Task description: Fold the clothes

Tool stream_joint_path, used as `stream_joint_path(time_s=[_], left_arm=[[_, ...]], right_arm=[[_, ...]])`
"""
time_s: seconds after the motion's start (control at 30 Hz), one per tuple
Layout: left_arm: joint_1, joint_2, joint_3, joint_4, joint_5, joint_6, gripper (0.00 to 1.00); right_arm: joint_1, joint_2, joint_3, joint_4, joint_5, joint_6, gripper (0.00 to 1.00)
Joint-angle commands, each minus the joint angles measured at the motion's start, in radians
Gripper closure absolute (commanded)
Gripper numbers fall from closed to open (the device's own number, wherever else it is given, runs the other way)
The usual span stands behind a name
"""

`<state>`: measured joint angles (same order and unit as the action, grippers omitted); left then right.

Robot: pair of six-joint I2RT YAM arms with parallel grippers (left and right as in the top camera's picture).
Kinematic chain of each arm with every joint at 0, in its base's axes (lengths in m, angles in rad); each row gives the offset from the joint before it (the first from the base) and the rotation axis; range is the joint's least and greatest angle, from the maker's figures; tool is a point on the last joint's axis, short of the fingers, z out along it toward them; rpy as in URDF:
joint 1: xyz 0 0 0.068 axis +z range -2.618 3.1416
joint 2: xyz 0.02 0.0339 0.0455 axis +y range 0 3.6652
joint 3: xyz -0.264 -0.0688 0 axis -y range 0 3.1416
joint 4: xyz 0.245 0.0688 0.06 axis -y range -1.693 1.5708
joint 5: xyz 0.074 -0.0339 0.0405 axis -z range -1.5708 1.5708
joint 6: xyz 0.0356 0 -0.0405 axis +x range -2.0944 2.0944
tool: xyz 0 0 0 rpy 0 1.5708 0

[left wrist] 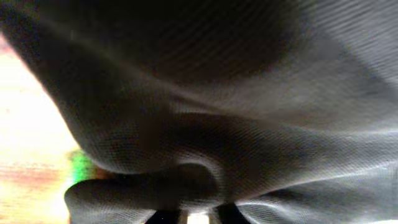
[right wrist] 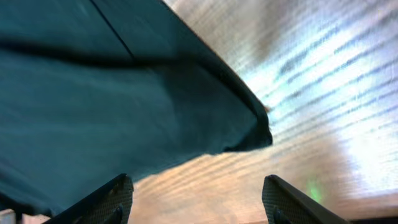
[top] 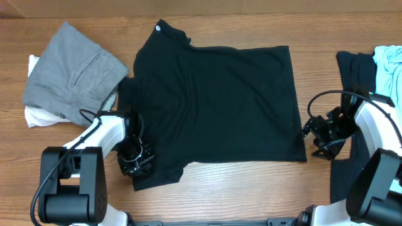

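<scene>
Looking down from overhead, I have the black T-shirt (top: 213, 107) spread nearly flat in the middle of the wooden table (top: 251, 25), with its collar toward the far left and its hem toward the right. It is thin, limp knit. I judge it light and floppy, likely to sag and drag on the wood, so I want to take it by edges and corners and not by the middle. The left gripper (top: 135, 160) sits on the near-left sleeve area. The right gripper (top: 321, 137) hangs just beside the near-right hem corner, apart from it. A grey garment (top: 75, 72) lies at the far left, and a black garment (top: 352, 66) and a light-blue garment (top: 389, 63) are heaped at the right edge, so room on both sides is tight.

From the left wrist, dark cloth (left wrist: 217, 93) fills almost the whole view, rumpled close to the lens, with a sliver of table (left wrist: 25, 124) to one side. The fingers are buried, and I cannot tell whether that pincer is pinching fabric or merely pressed into it.

From the right wrist, the fingers (right wrist: 112, 196) stand spread with bare wood between them. The hem corner (right wrist: 249, 134) lies just ahead, slightly lifted. That corner looks like the natural hold, and the smooth grain should let a finger slide under.
</scene>
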<state>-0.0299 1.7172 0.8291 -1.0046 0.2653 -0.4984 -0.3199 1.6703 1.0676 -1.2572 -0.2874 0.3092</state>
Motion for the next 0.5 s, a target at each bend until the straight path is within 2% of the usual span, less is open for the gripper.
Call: stream_joint_path(time_s=[0.0, 0.17, 0.3, 0.43, 0.47], left_arm=[[0.013, -0.025, -0.008, 0.029, -0.012, 0.053, 0.77], [0.01, -0.047, -0.002, 0.05, 0.072, 0.16, 0.7], [0.007, -0.061, 0.01, 0.051, 0.139, 0.249, 0.67], [0.007, -0.064, 0.042, 0.052, 0.285, 0.355, 0.66], [0.007, -0.064, 0.051, 0.053, 0.338, 0.396, 0.62]], right_arm=[[0.0, 0.004, -0.041, -0.001, 0.006, -0.03, 0.29], [0.0, 0.004, -0.164, 0.122, 0.006, 0.006, 0.32], [0.0, 0.004, -0.254, 0.227, -0.048, 0.012, 0.41], [0.0, 0.004, -0.275, 0.28, -0.055, 0.012, 0.53], [0.0, 0.004, -0.275, 0.299, -0.055, 0.012, 0.57]])
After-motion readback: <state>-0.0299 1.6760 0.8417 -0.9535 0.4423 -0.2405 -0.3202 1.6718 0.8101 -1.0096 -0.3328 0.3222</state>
